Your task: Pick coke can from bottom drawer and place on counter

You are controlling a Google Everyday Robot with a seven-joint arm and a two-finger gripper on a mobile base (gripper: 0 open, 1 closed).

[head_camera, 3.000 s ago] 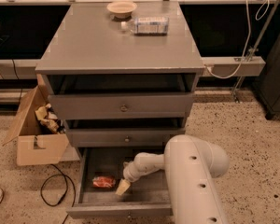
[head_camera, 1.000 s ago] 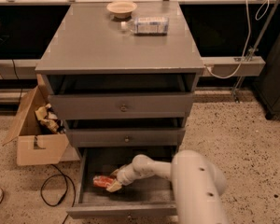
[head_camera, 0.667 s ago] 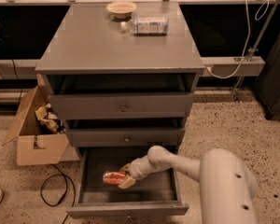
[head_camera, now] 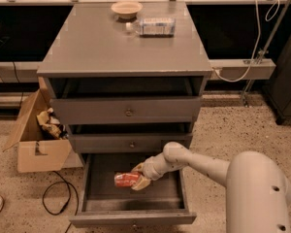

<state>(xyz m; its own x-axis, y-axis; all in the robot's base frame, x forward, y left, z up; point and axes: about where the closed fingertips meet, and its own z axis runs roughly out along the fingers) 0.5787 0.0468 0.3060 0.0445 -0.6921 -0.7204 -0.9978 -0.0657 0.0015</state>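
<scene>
The coke can (head_camera: 126, 179) is red, lying sideways, held over the open bottom drawer (head_camera: 131, 216). My gripper (head_camera: 137, 177) is shut on the can's right end, inside the drawer space just below the middle drawer front. My white arm reaches in from the lower right. The counter (head_camera: 111, 42) is the grey cabinet top above.
A tan bowl (head_camera: 126, 8) and a clear plastic bottle (head_camera: 153, 26) lie at the back of the counter. Two upper drawers with knobs (head_camera: 129, 112) are above the gripper. A cardboard box (head_camera: 36, 135) and a black cable (head_camera: 56, 200) are on the floor at left.
My gripper reached left to the can on the drawer floor, closed on it, and has lifted it up and to the right; the arm has drawn back right.
</scene>
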